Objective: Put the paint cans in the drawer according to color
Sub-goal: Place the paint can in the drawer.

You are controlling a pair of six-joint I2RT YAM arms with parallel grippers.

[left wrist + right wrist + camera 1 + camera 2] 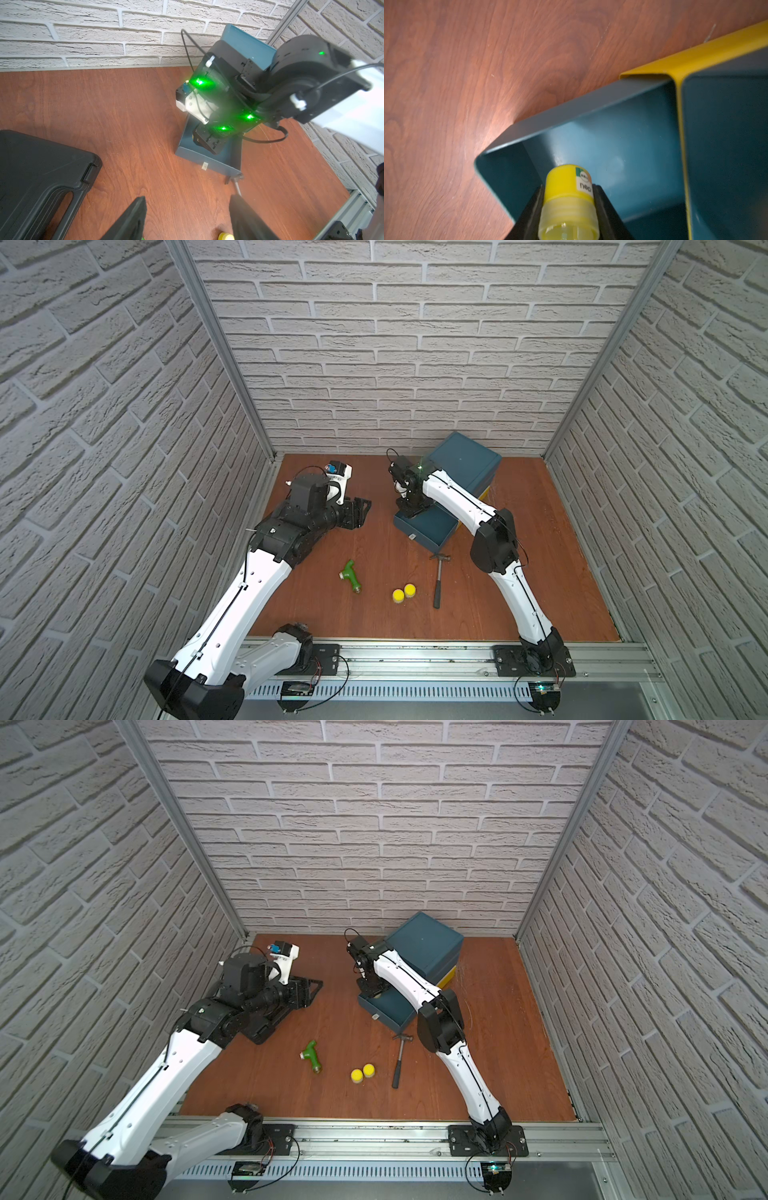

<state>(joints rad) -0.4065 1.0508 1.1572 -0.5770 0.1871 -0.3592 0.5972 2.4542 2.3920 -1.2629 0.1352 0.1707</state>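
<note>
Right gripper (569,188) squeezes a yellow paint can (562,182) over the open drawer (623,135) at twelve o'clock; next, let go.

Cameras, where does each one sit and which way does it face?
Top views: high over the front rail, looking down at the table; left arm and right arm show.
Left wrist: on the left arm, looking across at the right arm over the drawer; open left gripper shows.
Right wrist: on the right arm, looking into the drawer; right gripper clamps a yellow paint can.
Shared: left wrist and top views both show the drawer.
</note>
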